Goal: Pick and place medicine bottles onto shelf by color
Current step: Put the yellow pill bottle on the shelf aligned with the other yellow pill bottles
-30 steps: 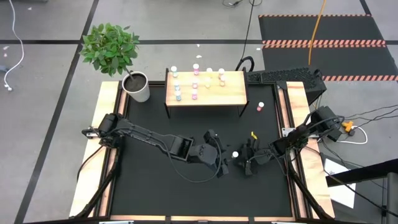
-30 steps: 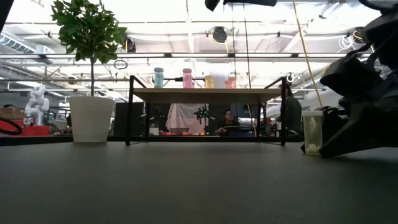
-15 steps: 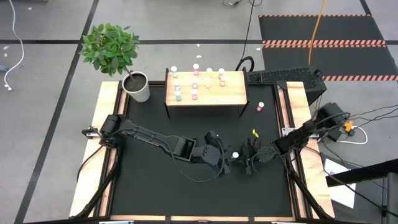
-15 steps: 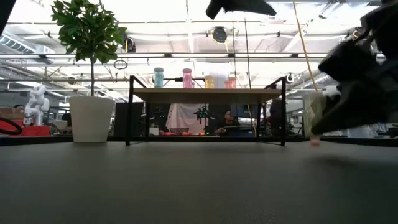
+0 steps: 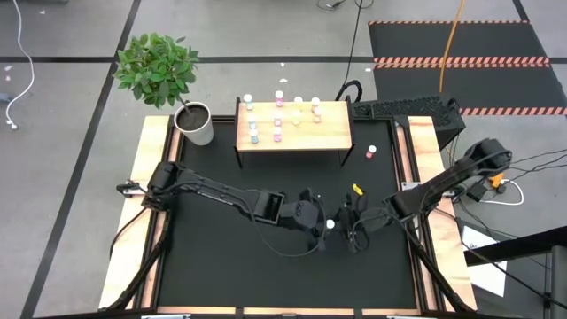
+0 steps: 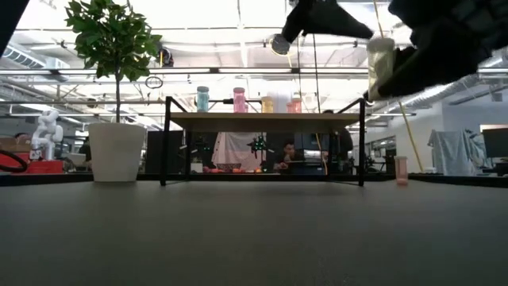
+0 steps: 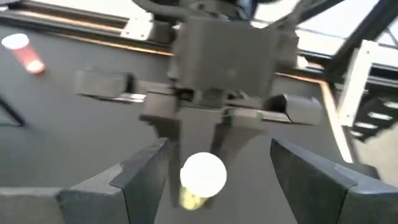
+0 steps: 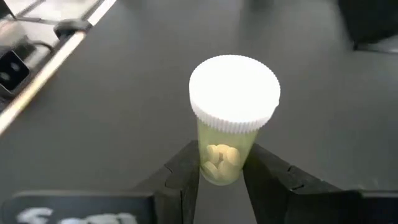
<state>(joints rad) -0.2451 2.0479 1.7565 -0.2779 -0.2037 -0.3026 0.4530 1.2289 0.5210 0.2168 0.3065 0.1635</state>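
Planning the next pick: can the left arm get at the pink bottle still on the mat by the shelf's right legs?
Probably yes. The left gripper is open and the pink bottle stands alone beside the shelf, though the right gripper with its pale green bottle is close.

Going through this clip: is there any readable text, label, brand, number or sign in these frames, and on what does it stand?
None can be read.
Pale green bottle held in the right tool: no label shows.
Bottles on the shelf: too small to show any print.
White marks on the right wrist camera's near edge: too blurred to read.
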